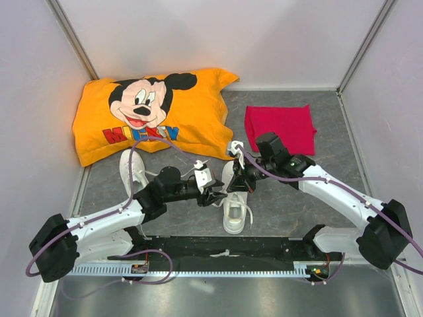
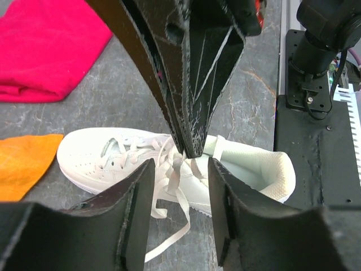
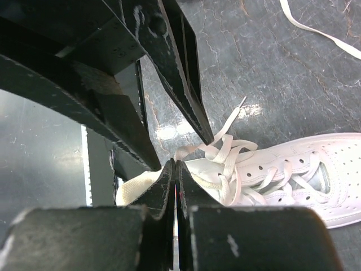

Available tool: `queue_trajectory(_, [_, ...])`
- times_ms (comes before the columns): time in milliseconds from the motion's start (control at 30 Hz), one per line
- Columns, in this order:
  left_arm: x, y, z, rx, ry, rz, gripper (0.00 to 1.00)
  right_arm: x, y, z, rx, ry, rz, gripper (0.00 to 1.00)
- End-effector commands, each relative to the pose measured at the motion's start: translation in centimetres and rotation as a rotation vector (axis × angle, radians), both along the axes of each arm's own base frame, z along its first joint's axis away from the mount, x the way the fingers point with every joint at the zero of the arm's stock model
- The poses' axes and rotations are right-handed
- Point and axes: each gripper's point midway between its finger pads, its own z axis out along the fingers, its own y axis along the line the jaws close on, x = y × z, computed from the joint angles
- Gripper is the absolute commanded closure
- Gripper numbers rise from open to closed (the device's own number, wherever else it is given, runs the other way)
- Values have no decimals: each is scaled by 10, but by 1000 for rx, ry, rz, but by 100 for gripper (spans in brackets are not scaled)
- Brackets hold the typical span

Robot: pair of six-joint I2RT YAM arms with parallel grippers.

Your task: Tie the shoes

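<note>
Left wrist view: my left claw [image 2: 180,169] fingers apart, straddling lace [image 2: 186,206] over shoe [image 2: 84,161]. My right claw [image 2: 189,152], from 12 o'clock, pinched tight on lace.

Pillow [image 1: 158,112] behind left shoe [image 1: 125,168]; cloth [image 1: 281,127] right of pillow

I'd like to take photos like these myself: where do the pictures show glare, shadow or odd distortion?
Right wrist view: white glare patches on the table beside the shoe. Left wrist view: the left end effector looms huge and dark, being so close. Top view: even light, soft shadows.
</note>
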Motion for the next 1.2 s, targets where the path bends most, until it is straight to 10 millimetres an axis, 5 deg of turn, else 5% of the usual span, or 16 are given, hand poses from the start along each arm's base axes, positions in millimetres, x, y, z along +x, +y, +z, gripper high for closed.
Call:
queue_trajectory(0, [1,-3,23,-56,-117,-21,47,4,2,10,34,-23,-29,100])
queue_trajectory(133, [4,-5,20,-38,-147,-10,47,8,4,12,45,-13,-50,100])
queue_trajectory(367, [6,-8,19,-23,-178,-7,63,12,5,15,63,35,-98,100])
queue_trajectory(767, [11,-8,9,18,-163,25,69,14,5,17,84,111,-147,100])
queue_trajectory(1167, [10,-3,2,48,-133,39,98,13,2,17,93,139,-158,100])
